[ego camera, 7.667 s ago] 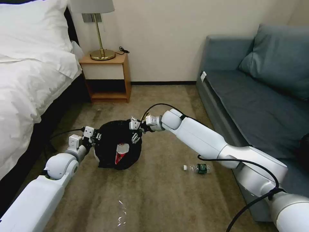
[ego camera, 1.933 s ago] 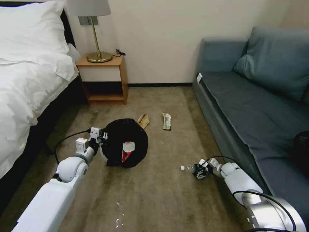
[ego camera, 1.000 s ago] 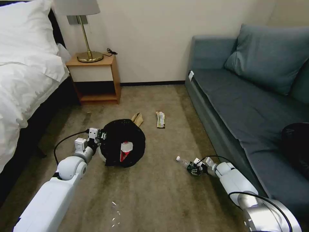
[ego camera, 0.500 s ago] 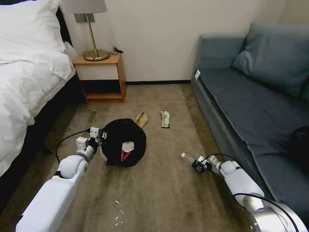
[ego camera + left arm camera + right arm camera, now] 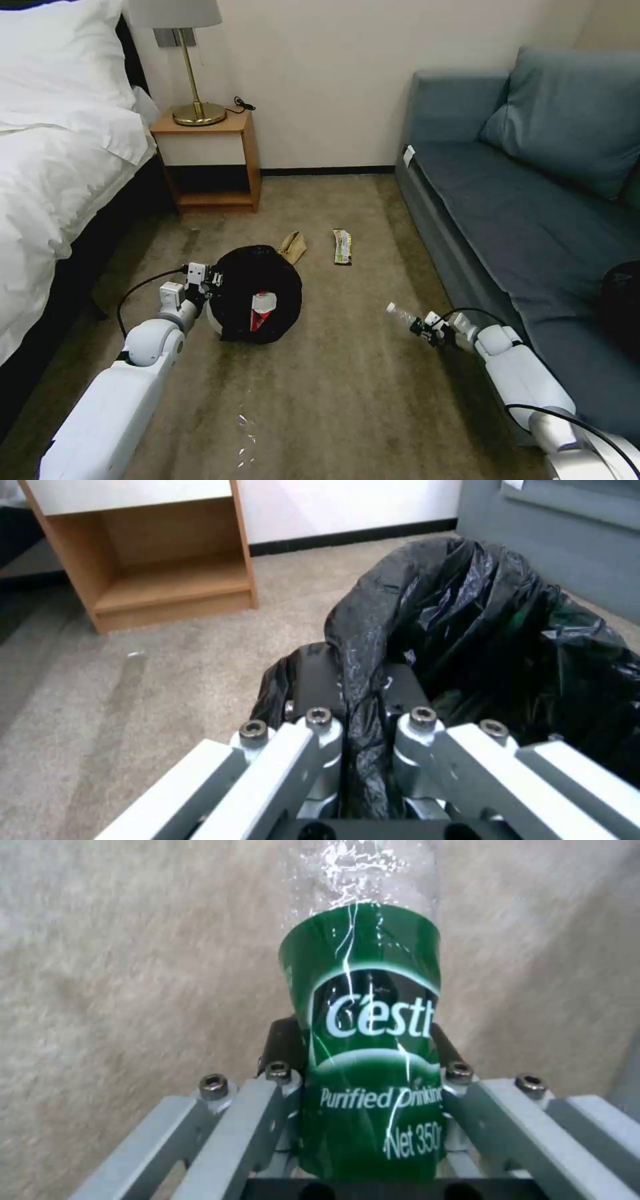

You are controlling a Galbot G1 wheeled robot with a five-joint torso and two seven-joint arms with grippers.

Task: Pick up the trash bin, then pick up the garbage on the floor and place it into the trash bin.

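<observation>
Bottle [image 5: 407, 318] (cap up-left) in right hand [image 5: 427, 328]

Hotel-like bedroom: bed [image 5: 60, 153], sofa [image 5: 527, 200]

Your left gripper [image 5: 208, 285] is clamping the black-bagged round white trash bin [image 5: 257, 293], your right gripper [image 5: 425, 327] is holding the small clear plastic bottle [image 5: 404, 315] above the tan carpet [image 5: 347, 400].

- Bin [image 5: 257, 293]: crinkly, glossy black plastic liner.
- Bottle [image 5: 367, 1040]: clear shiny plastic, glossy green label.
- Grippers' linkages: matt grey metal with dark screws.
- Floor [image 5: 333, 400]: rough beige carpet.
- Nightstand [image 5: 210, 160]: smooth wood.
- Sofa [image 5: 533, 213]: matt blue-grey cloth.
- Lamp [image 5: 199, 113]: polished brass.
</observation>
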